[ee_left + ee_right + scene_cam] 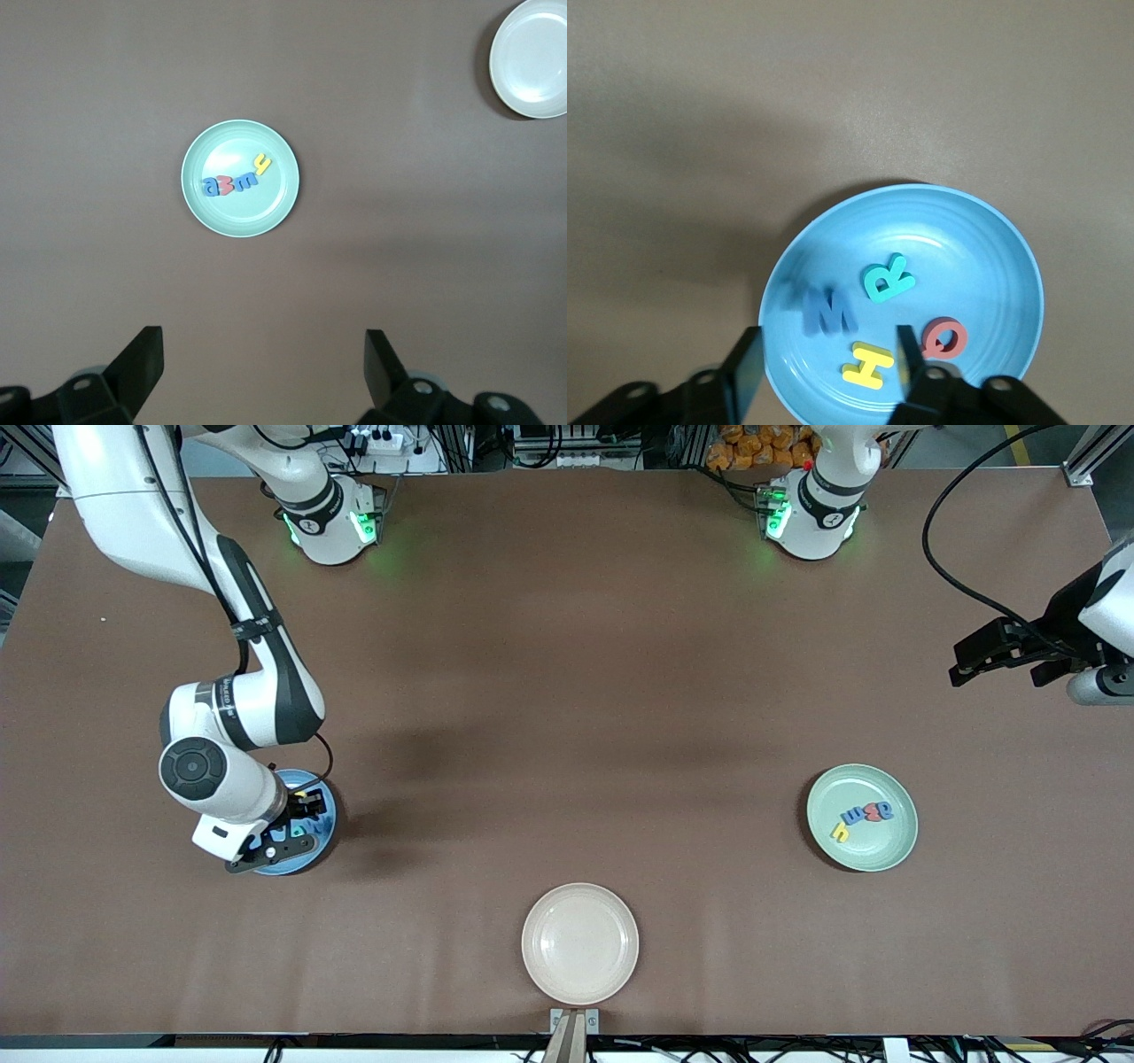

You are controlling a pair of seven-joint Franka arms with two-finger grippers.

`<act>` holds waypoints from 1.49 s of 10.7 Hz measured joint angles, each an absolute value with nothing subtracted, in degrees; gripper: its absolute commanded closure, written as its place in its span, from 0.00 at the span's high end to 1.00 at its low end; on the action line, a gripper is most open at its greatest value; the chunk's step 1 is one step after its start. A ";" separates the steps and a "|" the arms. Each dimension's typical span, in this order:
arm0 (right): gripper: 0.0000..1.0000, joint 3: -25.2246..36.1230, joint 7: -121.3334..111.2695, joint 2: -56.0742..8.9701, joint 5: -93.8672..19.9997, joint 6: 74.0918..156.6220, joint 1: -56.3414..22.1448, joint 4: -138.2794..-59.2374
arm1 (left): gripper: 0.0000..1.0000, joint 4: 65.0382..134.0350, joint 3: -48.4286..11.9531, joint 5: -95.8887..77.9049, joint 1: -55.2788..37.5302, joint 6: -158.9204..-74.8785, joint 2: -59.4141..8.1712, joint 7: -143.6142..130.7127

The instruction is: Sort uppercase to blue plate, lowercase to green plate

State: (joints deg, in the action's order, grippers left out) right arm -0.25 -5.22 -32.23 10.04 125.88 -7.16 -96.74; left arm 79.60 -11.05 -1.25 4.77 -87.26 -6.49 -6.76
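right gripper (824, 367) over blue plate (992, 239), jaws apart, empty | R (887, 278), Q (945, 337), H (866, 365), M (824, 312) in it | left gripper (261, 372) waits wide open

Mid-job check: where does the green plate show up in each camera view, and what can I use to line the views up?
Front view: green plate on the table toward the left arm's end, four small letters in a row on it.
Left wrist view: green plate near the middle of the picture, same letter row on it.
Right wrist view: not in it; only the blue plate shows.
Shared landmark: the cream plate, in front and left wrist views.
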 measured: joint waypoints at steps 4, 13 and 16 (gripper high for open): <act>1.00 -0.36 -5.13 -24.43 7.86 125.61 -5.80 -101.31 | 1.00 79.50 -10.89 -1.25 4.98 -87.27 -6.27 -6.75; 1.00 -0.97 -5.19 -3.73 1.35 112.81 -4.16 -104.77 | 1.00 79.37 -10.95 -1.25 5.11 -87.28 -5.83 -6.73; 1.00 1.86 -9.55 -3.59 1.31 110.37 -3.98 -99.53 | 1.00 79.35 -10.88 -1.25 5.15 -87.27 -5.30 -6.73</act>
State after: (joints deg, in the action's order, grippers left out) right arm 1.86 -9.55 -3.59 1.31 110.37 -3.98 -99.53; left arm 79.35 -10.88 -1.25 5.15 -87.27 -5.30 -6.73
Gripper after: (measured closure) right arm 0.000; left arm 0.000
